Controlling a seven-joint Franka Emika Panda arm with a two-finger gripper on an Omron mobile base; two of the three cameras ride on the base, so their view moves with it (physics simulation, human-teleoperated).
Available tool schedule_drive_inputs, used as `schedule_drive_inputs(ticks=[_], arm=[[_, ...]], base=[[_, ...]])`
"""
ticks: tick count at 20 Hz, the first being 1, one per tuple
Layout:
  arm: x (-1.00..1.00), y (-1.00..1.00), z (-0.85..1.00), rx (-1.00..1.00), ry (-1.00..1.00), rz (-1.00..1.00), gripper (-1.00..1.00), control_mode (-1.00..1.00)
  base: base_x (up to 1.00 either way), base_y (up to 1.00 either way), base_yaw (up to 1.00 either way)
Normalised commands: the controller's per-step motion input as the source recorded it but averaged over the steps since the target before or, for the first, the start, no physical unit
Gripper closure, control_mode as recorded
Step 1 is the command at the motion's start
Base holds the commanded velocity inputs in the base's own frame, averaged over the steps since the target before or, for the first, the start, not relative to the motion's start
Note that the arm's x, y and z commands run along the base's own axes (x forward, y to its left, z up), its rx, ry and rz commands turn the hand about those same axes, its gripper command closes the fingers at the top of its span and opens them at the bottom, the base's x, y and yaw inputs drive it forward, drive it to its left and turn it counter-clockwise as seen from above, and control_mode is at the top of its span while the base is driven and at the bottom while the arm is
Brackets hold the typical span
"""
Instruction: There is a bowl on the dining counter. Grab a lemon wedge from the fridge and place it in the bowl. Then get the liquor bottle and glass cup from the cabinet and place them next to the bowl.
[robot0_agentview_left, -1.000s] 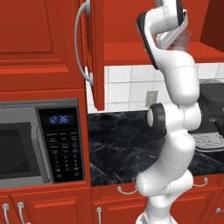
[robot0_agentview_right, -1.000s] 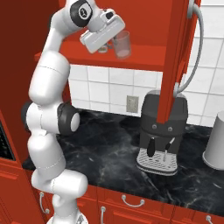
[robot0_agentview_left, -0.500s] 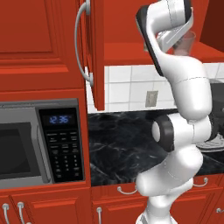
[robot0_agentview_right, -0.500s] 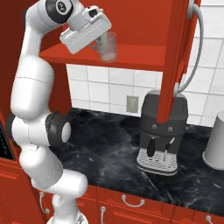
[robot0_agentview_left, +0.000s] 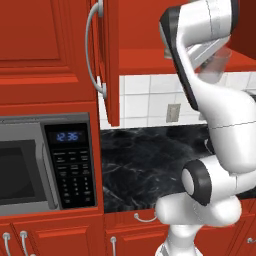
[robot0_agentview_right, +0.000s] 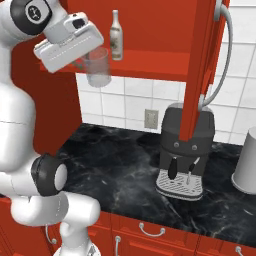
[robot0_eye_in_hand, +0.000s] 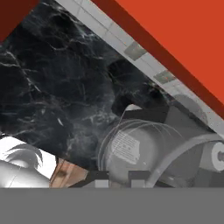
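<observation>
a: glass cup (robot0_agentview_right: 97, 66) hangs clenched in my pincer (robot0_agentview_right: 86, 64), just out from the cabinet (robot0_agentview_right: 150, 30) shelf edge, above the counter.

b: risk?

a: it's tilted in a thin grip, so i think a quick swing could slip it. liquor bottle (robot0_agentview_right: 116, 36) stands behind, on the shelf.

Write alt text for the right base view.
The robot's tool holds a clear glass cup just out from the open red cabinet, where a liquor bottle stands on the shelf. Below, a coffee machine sits on the black marble counter.
</observation>
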Motion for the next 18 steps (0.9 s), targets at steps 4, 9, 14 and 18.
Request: schedule_drive_inputs(ticks=[4, 9, 14, 18], arm=[[-1.00, 0.02, -0.13, 0.13, 0.08, -0.01, 1.00, -1.00], [-0.89, 0.00, -0.17, 0.14, 0.16, -0.03, 1.00, -1.00], [-0.20, 0.00, -0.33, 0.07, 0.14, 0.00, 1.00, -1.00], [0.00, 0.00, -0.37, 0.00, 0.07, 0.00, 1.00, -1.00]], base=[[0.00, 0.00, 0.00], [0.00, 0.00, 0.00], [0.00, 0.00, 0.00], [0.00, 0.00, 0.00]])
